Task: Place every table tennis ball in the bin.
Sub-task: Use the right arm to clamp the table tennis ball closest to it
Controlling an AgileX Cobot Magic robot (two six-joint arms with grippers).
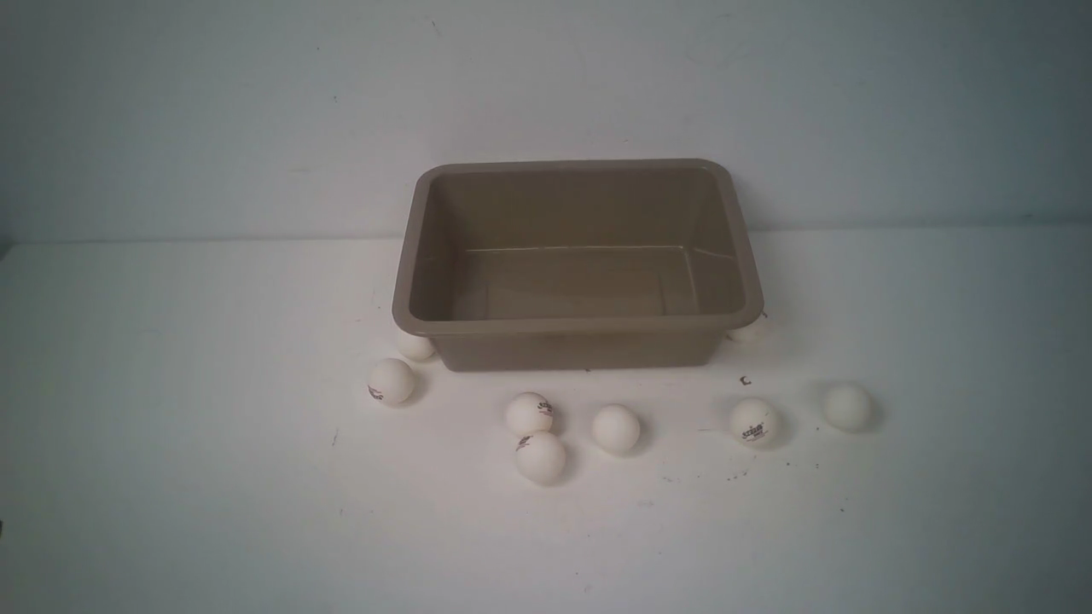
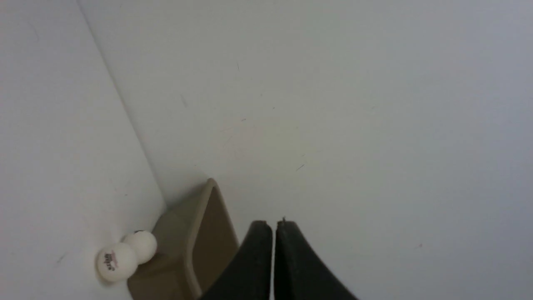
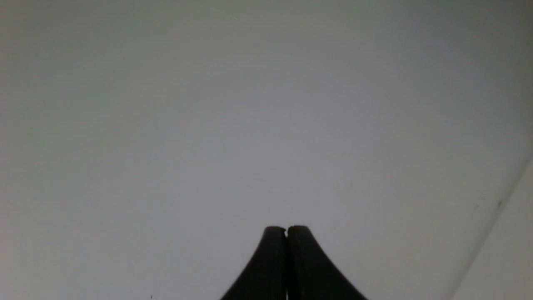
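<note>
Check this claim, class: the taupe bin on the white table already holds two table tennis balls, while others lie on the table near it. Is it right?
Wrong on one count: the taupe bin holds no balls. The front view shows its floor bare. The table tennis balls in sight all lie on the white table near it.

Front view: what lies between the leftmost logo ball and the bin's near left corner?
Another white ball, tucked below the rim of the bin at that corner, just past the logo ball. The front view shows it.
</note>
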